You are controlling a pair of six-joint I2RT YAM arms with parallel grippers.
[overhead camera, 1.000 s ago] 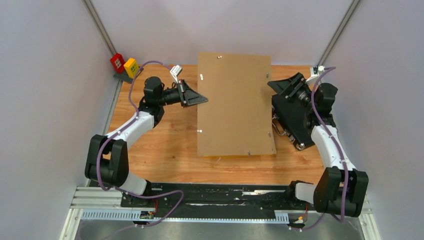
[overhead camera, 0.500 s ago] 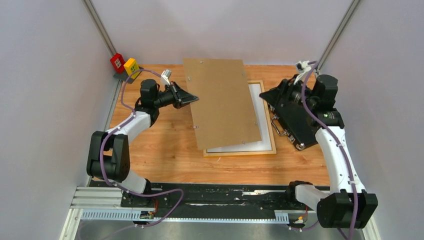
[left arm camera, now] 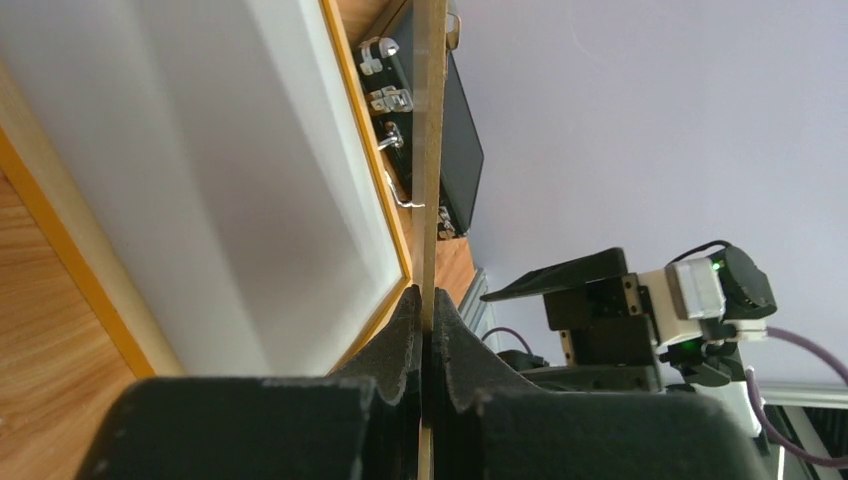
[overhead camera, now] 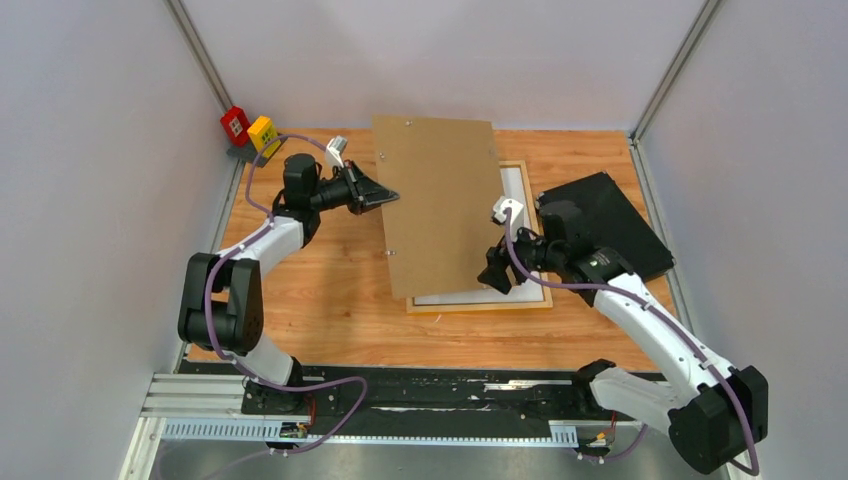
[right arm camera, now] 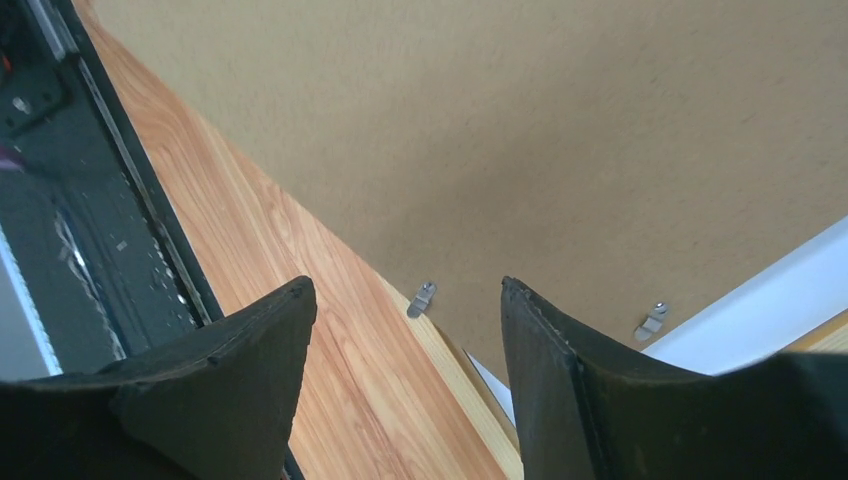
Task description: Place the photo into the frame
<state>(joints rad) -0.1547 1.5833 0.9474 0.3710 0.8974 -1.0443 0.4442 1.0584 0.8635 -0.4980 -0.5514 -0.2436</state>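
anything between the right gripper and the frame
Partly: the brown panel, pinched by the left gripper, leans over the frame on its left side. The frame's near right corner, beside the open right gripper, is uncovered.

R pincer (overhead camera: pixel 492 272) left black case (overhead camera: pixel 608 222), now by backing panel (overhead camera: pixel 440 200) corner; panel swung left off frame (overhead camera: pixel 470 306).

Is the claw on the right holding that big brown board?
No, the right gripper stands open and empty; the left gripper pinches the brown board by its edge.
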